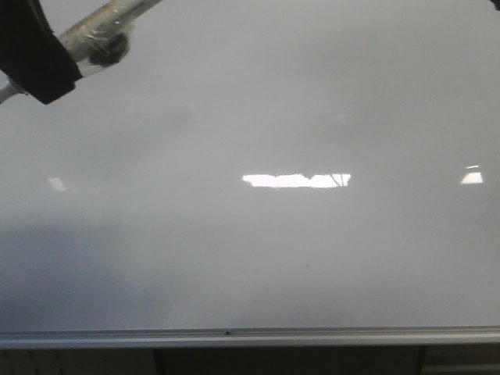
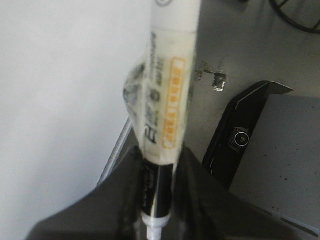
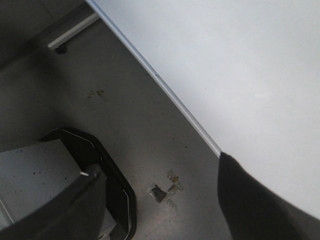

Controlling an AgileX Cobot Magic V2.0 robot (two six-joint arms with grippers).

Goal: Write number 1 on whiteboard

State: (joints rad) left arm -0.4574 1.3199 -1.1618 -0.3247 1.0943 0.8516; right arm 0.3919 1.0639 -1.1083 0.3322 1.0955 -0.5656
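The whiteboard [image 1: 258,258] is glossy pale grey and fills the front view, with a silver frame edge [image 1: 250,337] along the bottom. No black stroke of the number 1 shows on it. My left gripper [image 1: 35,55] is at the top left corner, above the board. It is shut on a white and black marker [image 1: 101,27]. In the left wrist view my left gripper [image 2: 160,167] clamps the marker [image 2: 167,95] at its black band, beside the board [image 2: 60,90]. My right gripper [image 3: 165,200] is open and empty, over the floor beside the board's edge [image 3: 175,102].
Bright white light reflections [image 1: 297,180] lie on the board's middle and right. Off the board is grey floor with bits of torn tape [image 3: 162,190] and a black-rimmed grey robot base [image 2: 265,150], which also shows in the right wrist view [image 3: 35,170].
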